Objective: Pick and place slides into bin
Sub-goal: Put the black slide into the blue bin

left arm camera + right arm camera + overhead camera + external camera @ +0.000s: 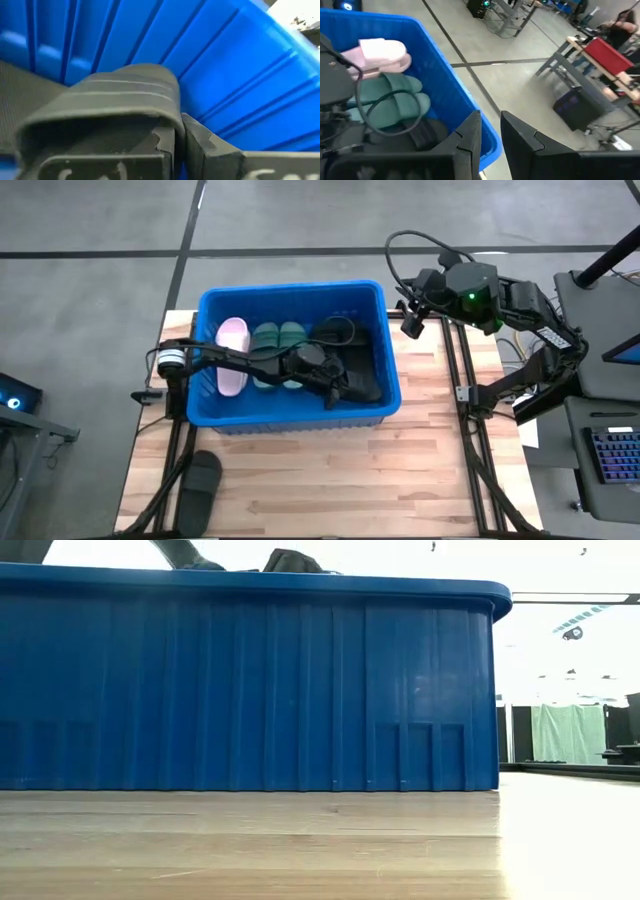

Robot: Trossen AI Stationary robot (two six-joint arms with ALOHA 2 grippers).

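The blue bin stands mid-table and fills the low view. Inside it lie a pale pink slide, two green slides and black slides. My left gripper reaches into the bin from the left and is shut on a black slide at the bin's near right corner. My right gripper is open and empty above the bin's far right corner. Another black slide lies flat on the table at the near left. My left gripper pinches the side edge of the black slide's strap between its two fingers, reaching in from the table's left and slanting down. The slide is inside the bin close to its ribbed wall. Whether its sole rests on the bin floor, I cannot tell.
The right wrist view shows the pink slide and green slides in the bin, with a cable looping over them. Bare wooden table lies in front of the bin. A keyboard sits off the table's right side.
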